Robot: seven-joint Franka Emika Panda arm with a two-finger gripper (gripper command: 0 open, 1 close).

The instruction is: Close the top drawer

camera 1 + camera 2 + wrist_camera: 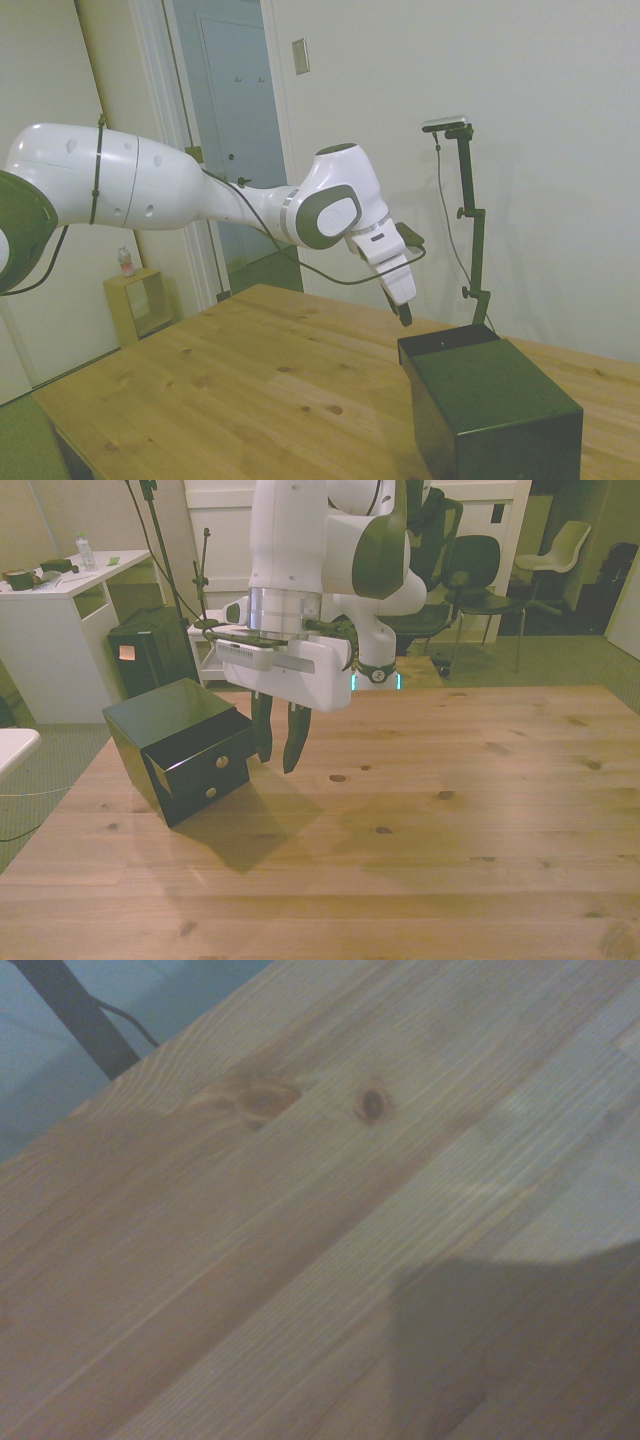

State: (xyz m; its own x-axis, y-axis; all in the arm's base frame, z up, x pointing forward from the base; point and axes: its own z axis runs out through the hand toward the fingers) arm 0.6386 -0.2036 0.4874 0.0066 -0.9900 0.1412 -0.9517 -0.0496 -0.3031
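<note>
The glossy black cabinet [165, 715] stands on the wooden table near the front view's left edge. Its top drawer [195, 765] is pulled out a little, front face and small round knob toward the table's middle. From the side, the top drawer [425, 343] shows as an open rim jutting past the cabinet [495, 410]. My gripper [277, 764] hangs pointing down just beside the drawer's front, on the front view's right of it, a little above the table. Its fingers are open with nothing between them. The gripper [404, 318] hovers just beside the drawer's outer edge. The wrist view holds mostly bare table [300, 1210].
A lower drawer [200, 798] with its own knob sits flush under the top one. Beyond the table stand a white desk [60, 600], a black box on the floor [150, 655] and dark chairs [470, 580]. Bare table [450, 810] stretches across the front view's right.
</note>
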